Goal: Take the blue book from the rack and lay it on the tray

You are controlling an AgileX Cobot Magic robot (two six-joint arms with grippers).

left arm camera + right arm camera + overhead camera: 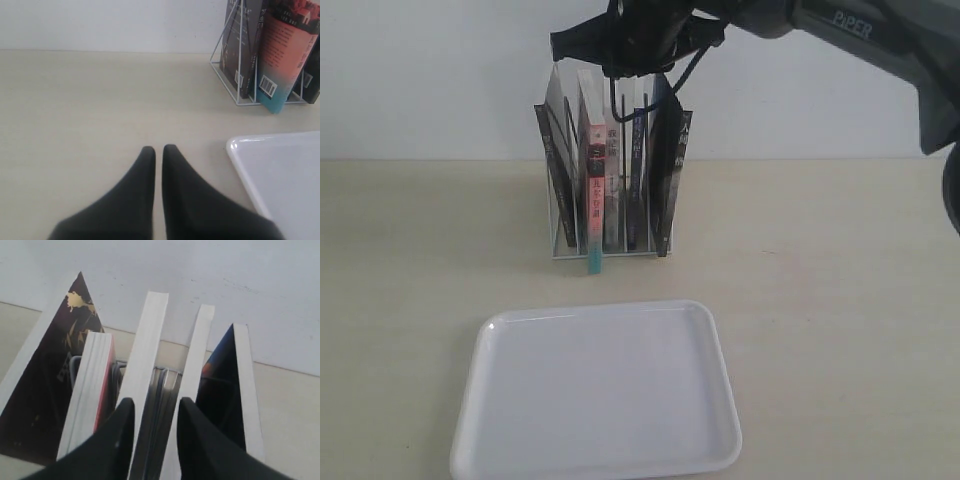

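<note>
Jaws spread, we are hovering the right gripper above the middle books, needing to centre over the blue book.

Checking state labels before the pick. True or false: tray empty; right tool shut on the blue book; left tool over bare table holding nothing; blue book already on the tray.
1. The tray holds nothing. True.
2. The right tool is shut on the blue book. False: its jaws are open above the rack, gripping nothing.
3. The left tool is over bare table, beside the tray, holding nothing. True.
4. The blue book lies on the tray. False: it stands in the rack.
</note>
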